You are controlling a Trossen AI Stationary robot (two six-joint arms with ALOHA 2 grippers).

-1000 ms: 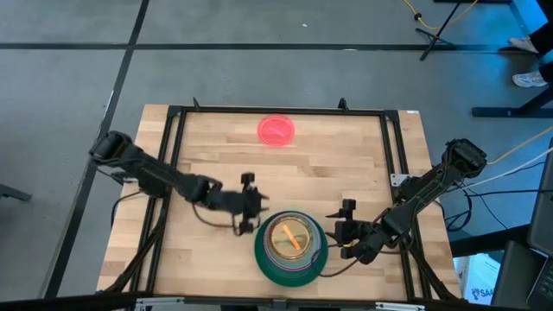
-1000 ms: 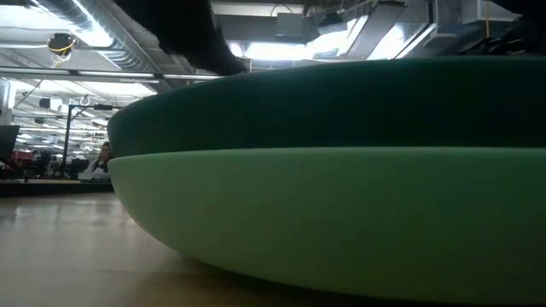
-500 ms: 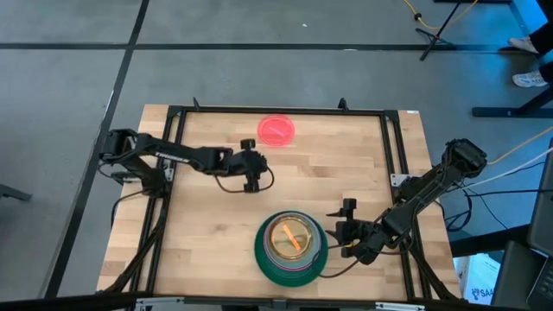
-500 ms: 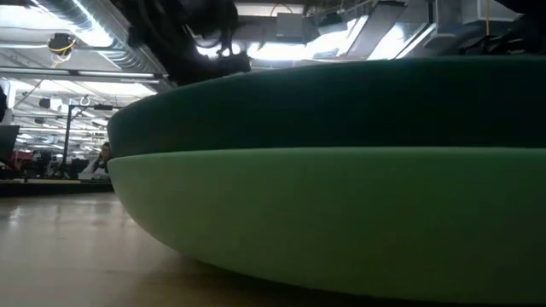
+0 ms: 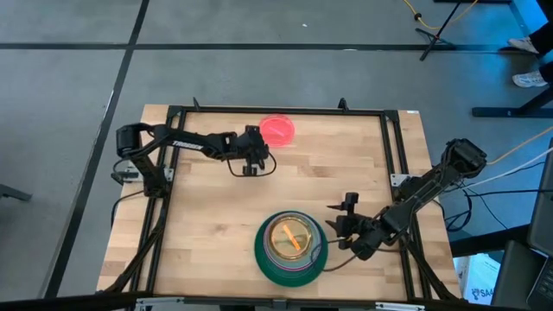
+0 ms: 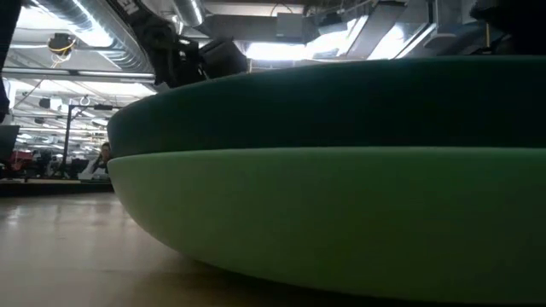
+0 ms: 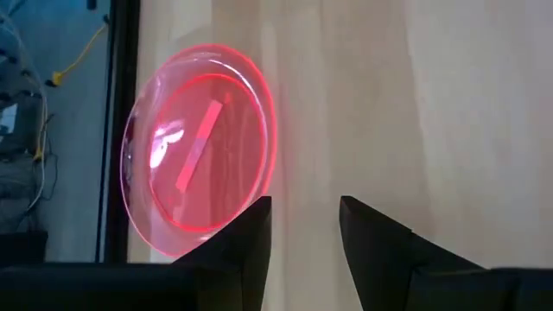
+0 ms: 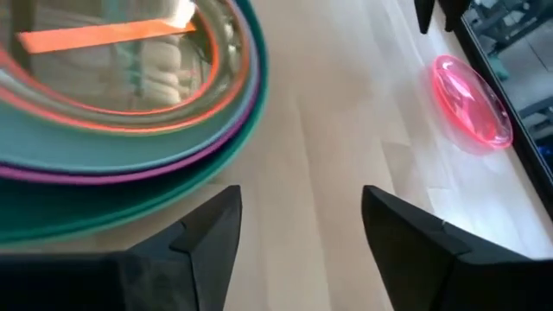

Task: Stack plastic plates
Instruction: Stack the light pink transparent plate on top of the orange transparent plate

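A stack of plates point(image 5: 290, 248) stands near the table's near edge, a translucent orange one on top, with teal, magenta and dark green rims point(image 8: 130, 104) showing below it. In the low view the dark green plate sits in the mint one point(image 6: 341, 213), whose base rests on the table. One pink-red plate point(image 5: 276, 130) lies alone, flat on the wood by the far edge. My left gripper point(image 5: 257, 154) hovers open just beside that plate point(image 7: 199, 186), on its near-left side. My right gripper point(image 5: 341, 218) waits open to the right of the stack.
A black metal frame point(image 5: 276, 111) runs around the table, its far rail close behind the pink-red plate. Bare wood point(image 5: 328, 173) lies between the lone plate and the stack. The stack fills most of the low view.
My left gripper has swung away from the left side of the stack toward the table's far edge and now stands beside the pink-red plate. The plates have stayed where they were.
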